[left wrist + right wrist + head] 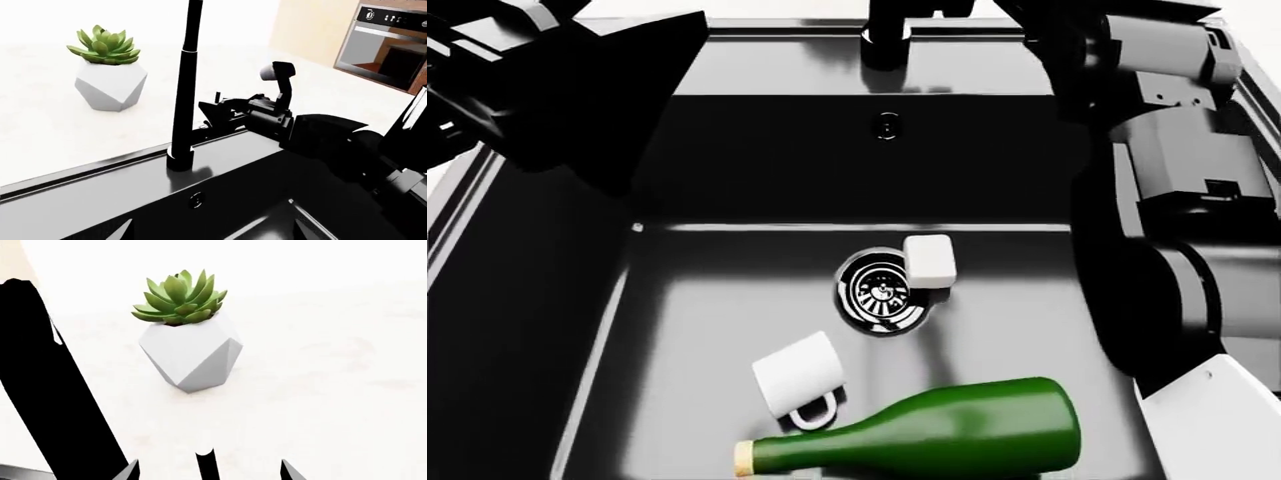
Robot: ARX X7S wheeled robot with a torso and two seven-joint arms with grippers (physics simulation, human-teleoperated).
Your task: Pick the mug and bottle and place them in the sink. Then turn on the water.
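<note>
The white mug (798, 383) lies on its side on the floor of the black sink (694, 300). Just in front of it the green bottle (948, 430) also lies flat, neck to the left. No water shows in any view. My right gripper (208, 472) is open near the black faucet (183, 100), and the tip of a thin black lever (207, 465) stands between its fingers without touching them. From the left wrist view, that gripper sits by the faucet handle (280, 80). My left gripper (213, 232) is open and empty above the basin.
A small white block (932, 262) rests beside the chrome drain (881, 292). A white faceted planter (110, 82) with a green plant stands on the counter behind the faucet. An oven (387, 45) is at the far right. Both arms overhang the basin's back corners.
</note>
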